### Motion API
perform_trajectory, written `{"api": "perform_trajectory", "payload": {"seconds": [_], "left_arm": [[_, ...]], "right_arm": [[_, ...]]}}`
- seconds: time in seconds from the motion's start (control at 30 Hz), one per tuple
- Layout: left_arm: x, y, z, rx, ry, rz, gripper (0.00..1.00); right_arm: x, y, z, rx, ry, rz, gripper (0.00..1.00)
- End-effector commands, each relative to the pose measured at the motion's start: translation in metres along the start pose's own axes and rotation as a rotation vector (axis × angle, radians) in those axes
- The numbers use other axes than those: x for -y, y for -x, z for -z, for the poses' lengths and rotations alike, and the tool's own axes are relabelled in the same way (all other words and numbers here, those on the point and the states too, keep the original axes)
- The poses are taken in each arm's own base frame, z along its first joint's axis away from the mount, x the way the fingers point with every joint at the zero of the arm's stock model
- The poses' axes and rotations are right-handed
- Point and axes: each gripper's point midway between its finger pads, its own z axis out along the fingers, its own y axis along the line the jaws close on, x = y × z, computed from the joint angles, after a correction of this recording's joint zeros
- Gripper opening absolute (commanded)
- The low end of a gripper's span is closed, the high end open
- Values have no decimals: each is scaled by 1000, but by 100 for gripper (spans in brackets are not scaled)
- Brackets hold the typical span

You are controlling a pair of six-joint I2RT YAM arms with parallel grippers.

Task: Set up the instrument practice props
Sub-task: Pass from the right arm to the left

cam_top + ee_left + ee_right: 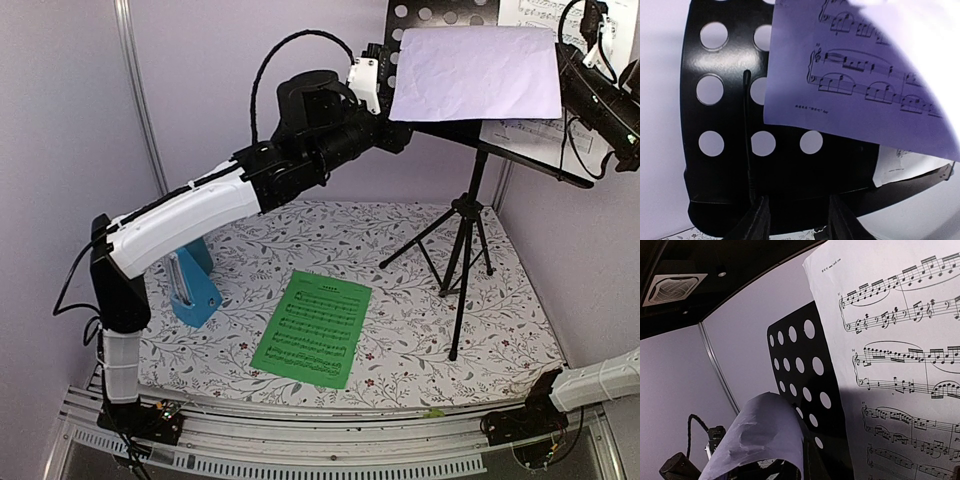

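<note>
Hovering half-open, left fingers (757, 220) facing desk (720, 170)

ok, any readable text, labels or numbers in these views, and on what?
Nothing reads cleanly, so no text is quoted.
On the flat white page: a small line at the top corner and bar numbers, too small to read.
On the curled page: a small footer line, blurred.
On the green page: a heading, too small to read.
On the music stand and the metronome: no legible marks.
</note>
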Motion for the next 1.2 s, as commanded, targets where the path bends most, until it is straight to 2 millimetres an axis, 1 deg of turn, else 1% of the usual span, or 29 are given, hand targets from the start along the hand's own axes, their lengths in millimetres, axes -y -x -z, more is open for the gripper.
{"api": "perform_trajectory", "payload": {"seconds": [0.0,0.07,0.17,0.23,0.33,0.4,0.47,0.53,0.67,0.73,0.8,0.87,0.93,1.17], "left_arm": [[-21,-12,-11,-44,72,-45,42],[-23,-7,-11,-31,76,-45,42],[-20,2,-6,-10,59,-42,41],[-14,10,0,9,24,-38,41],[-2,23,12,45,-41,-28,41],[5,45,26,83,-71,-19,41],[9,60,38,115,-74,-31,42],[10,75,49,144,-73,-46,45],[14,102,71,193,-96,-90,51],[17,111,79,203,-120,-120,55],[21,117,86,203,-142,-151,59],[25,119,90,190,-166,-184,64],[27,113,90,158,-182,-214,67],[29,94,91,65,-229,-232,70]], "right_arm": [[6,8,1,9,-35,-10,0],[6,9,2,13,-38,-13,0],[6,9,1,5,-42,-11,0],[7,6,0,-6,-46,-5,0],[8,-6,-3,-38,-47,19,0],[3,-17,-6,-75,-20,50,0],[-4,-28,-7,-120,26,73,0],[-10,-35,-2,-153,74,88,0],[-26,-37,17,-187,200,102,0],[-33,-42,23,-218,250,107,0],[-38,-52,26,-259,286,105,0],[-43,-65,28,-311,324,99,0],[-45,-74,30,-337,347,94,0],[-60,-91,45,-403,463,47,0]]}}
